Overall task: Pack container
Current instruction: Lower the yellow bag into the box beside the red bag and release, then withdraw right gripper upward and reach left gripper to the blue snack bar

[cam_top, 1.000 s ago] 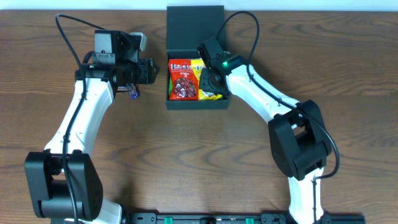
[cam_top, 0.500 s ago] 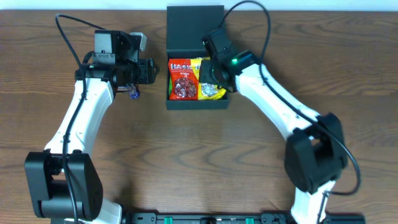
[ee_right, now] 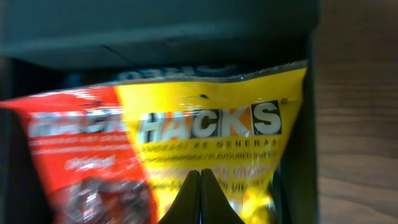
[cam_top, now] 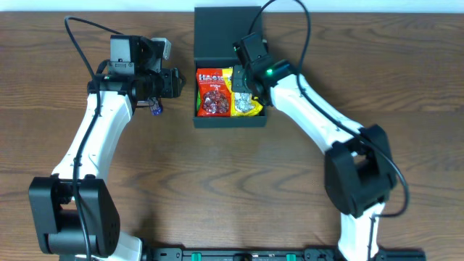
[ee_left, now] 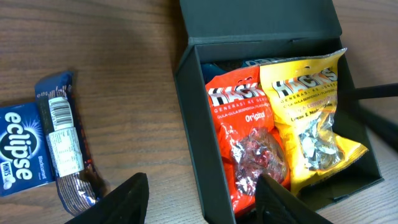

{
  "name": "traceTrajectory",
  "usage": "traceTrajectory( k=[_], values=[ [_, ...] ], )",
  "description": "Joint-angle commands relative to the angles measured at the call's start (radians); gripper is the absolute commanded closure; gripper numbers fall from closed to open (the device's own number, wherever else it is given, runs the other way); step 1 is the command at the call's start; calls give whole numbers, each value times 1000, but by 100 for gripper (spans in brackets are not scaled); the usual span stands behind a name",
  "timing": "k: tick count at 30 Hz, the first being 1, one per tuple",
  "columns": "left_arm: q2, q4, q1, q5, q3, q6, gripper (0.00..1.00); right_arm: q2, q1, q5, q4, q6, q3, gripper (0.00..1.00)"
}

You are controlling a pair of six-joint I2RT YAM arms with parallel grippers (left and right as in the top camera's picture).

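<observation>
The left arm (cam_top: 101, 138) rises from its base and bends at the wrist toward the middle. The left gripper (cam_top: 171, 83) points downward, its two fingers (ee_left: 132, 198) standing apart with nothing between them. The right arm (cam_top: 319, 119) stretches diagonally inward from its own base, and the right gripper (cam_top: 241, 81) tips downward, fingers (ee_right: 193, 199) pressed together tip to tip, holding nothing

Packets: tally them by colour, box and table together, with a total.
Red bag: 1, in the box
Yellow bag: 1, in the box
Blue: 3 (mints pack and dark bar on the table, blue packet half hidden under the bags)
Total: 5
</observation>
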State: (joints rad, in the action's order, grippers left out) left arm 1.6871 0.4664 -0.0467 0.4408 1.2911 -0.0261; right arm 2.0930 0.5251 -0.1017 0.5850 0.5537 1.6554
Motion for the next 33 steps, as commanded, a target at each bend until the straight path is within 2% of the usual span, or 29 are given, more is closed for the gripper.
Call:
traceTrajectory(
  k=[1, 11, 17, 18, 19, 20, 23, 27, 33],
  values=[
    [-21, 0, 5, -3, 2, -4, 43, 55, -2, -26, -14, -20, 5, 99],
    [-21, -4, 5, -6, 2, -5, 44, 64, -3, -66, -18, -71, 24, 99],
    [-21, -7, 5, -110, 2, -5, 44, -38, -11, -67, -9, -115, 71, 99],
    [-21, -7, 5, -129, 2, -5, 44, -62, -15, -67, -13, -115, 76, 93],
    [-21, -8, 5, -148, 2, -5, 44, -83, -21, -67, -18, -115, 78, 81],
    [-21, -8, 5, -170, 2, -5, 44, -105, -27, -67, -23, -115, 78, 74],
    [-19, -8, 5, -240, 2, -21, 44, -174, -57, -67, -29, -115, 78, 66],
    [-8, -10, 5, -264, 2, -108, 45, -243, -106, -67, -27, -115, 78, 42],
    [56, -26, 5, -270, 2, -139, 45, -271, -177, -63, -11, -114, 78, 37]
  ],
)
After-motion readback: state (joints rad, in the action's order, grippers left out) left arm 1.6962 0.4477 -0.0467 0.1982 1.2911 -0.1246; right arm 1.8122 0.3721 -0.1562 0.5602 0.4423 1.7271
